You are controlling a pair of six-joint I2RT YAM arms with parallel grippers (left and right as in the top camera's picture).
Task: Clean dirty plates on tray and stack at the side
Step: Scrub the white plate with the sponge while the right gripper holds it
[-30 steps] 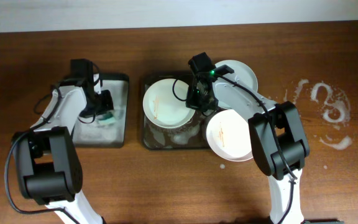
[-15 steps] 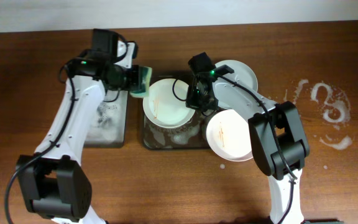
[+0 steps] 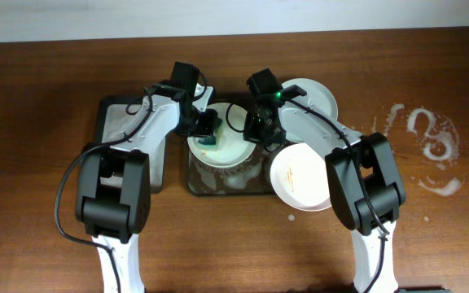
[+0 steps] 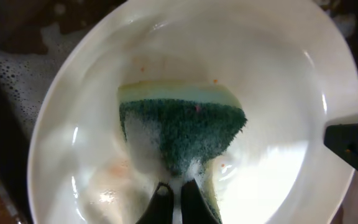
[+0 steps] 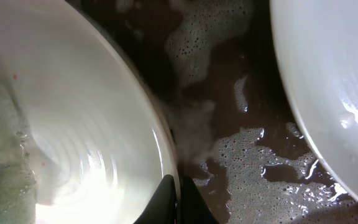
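Gripping green sponge (image 4: 185, 127) with left pincer (image 4: 171, 190), pressing it into 1 plate (image 4: 272, 81) on sudsy tray (image 5: 229, 112); pinching that plate's rim with right pincer (image 5: 174, 186).

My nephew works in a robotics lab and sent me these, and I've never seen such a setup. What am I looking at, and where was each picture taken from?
Two robot arms stand at a wooden table, each ending in two-fingered jaws. One picture looks down from above. The other two come from small cameras on the wrists, so they are close-ups.

A sudsy dark tray holds a white plate. The left arm has its jaws shut on a green sponge, which rests on that plate. The right arm pinches the plate's rim with its jaws.

Just right of the tray lies a smeared plate, with a third plate behind it. A smaller tray sits on the left, and foam patches mark the table far right.
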